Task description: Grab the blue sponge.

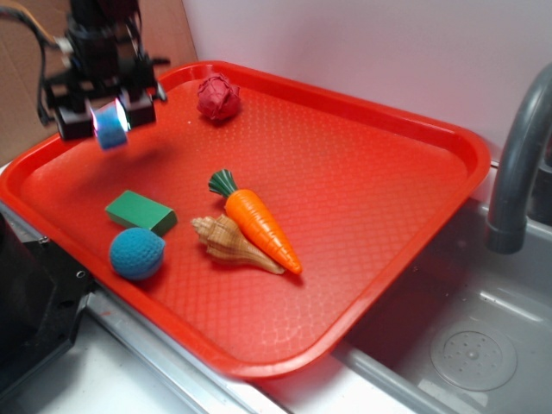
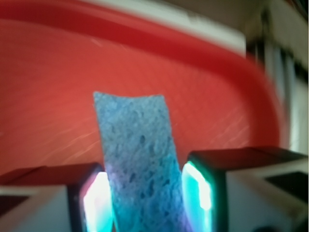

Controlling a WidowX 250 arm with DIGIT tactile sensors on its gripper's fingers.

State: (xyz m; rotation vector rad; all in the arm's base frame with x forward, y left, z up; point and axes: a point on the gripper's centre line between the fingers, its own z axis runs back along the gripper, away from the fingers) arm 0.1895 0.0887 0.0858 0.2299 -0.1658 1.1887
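The blue sponge (image 1: 110, 125) hangs above the far left corner of the red tray (image 1: 371, 172), pinched between the two fingers of my gripper (image 1: 109, 119). In the wrist view the porous light-blue sponge (image 2: 137, 154) fills the gap between the glowing pads (image 2: 96, 200), sticking out past them over the tray floor (image 2: 48, 96). The gripper (image 2: 147, 205) is shut on it. The sponge is lifted clear of the tray surface.
On the tray lie a green block (image 1: 141, 211), a teal crocheted ball (image 1: 136, 254), a seashell (image 1: 231, 243), a toy carrot (image 1: 257, 224) and a dark red crumpled ball (image 1: 217, 97). A grey faucet (image 1: 517, 164) and sink basin (image 1: 466, 345) stand at the right.
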